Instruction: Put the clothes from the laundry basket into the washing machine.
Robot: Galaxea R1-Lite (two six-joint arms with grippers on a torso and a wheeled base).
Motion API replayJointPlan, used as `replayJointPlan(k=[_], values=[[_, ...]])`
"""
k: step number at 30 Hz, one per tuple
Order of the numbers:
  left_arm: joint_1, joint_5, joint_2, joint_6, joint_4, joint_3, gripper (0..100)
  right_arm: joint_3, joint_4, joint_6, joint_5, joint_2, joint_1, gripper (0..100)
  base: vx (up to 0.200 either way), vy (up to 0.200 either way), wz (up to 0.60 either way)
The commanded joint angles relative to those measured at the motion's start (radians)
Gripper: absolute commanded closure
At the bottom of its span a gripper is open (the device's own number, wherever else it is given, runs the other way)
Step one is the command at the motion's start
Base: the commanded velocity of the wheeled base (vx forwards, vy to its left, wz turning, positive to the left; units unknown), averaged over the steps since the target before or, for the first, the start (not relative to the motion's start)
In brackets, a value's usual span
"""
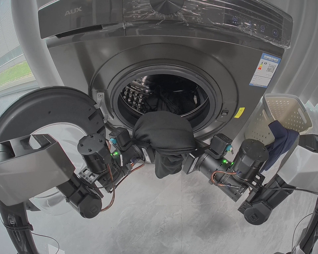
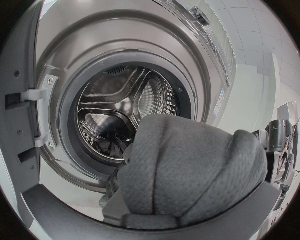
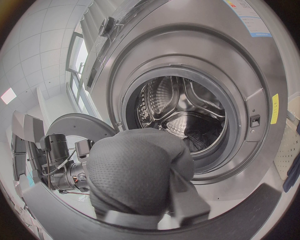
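The black garment (image 1: 164, 132) lies draped over the left tool (image 2: 150, 220) and right tool (image 3: 159, 215), just before the washing machine (image 1: 232, 66) and its open mouth, one end hanging below the rim. Cloth covers both tools; the left clamps it; whether the right does cannot be told.

Black garment (image 1: 164, 135): matt, mesh-knit cloth. Drum (image 2: 125, 103): glossy, dimpled steel. Washing machine front (image 1: 82, 63): satin grey metal; control panel under crinkled clear film (image 1: 212, 15). Laundry basket (image 1: 288, 112): matt perforated plastic.
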Motion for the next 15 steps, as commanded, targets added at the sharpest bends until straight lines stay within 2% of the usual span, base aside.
replayJointPlan(k=[1, 3, 4, 5, 6, 8, 9, 15], values=[[-0.001, -0.003, -0.068, -0.001, 0.000, 0.042, 100, 0.085, 0.001, -0.010, 0.013, -0.031, 0.004, 0, 0.000, 0.000, 0.00], [0.002, -0.003, -0.097, -0.001, 0.000, 0.070, 100, 0.144, 0.002, -0.019, 0.022, -0.051, 0.005, 0, 0.000, 0.000, 0.00], [0.002, -0.005, -0.117, -0.001, 0.000, 0.091, 100, 0.190, 0.002, -0.038, 0.045, -0.065, 0.005, 0, 0.000, 0.000, 0.00], [0.002, -0.005, -0.117, -0.001, 0.000, 0.091, 100, 0.190, 0.002, -0.038, 0.045, -0.065, 0.005, 0, 0.000, 0.000, 0.00], [0.004, -0.011, -0.150, 0.002, 0.000, 0.141, 100, 0.265, 0.001, -0.068, 0.119, -0.097, 0.007, 0, 0.000, 0.000, 0.00], [0.004, -0.019, -0.182, 0.006, 0.000, 0.197, 100, 0.320, 0.001, -0.078, 0.183, -0.134, 0.010, 0, 0.000, 0.000, 0.00], [0.002, -0.019, -0.197, 0.008, 0.000, 0.225, 100, 0.343, 0.001, -0.076, 0.197, -0.151, 0.018, 0, 0.000, 0.000, 0.00], [0.002, -0.016, -0.268, 0.014, 0.000, 0.334, 100, 0.501, -0.001, -0.084, 0.203, -0.222, 0.005, 0, 0.000, 0.000, 0.00]])
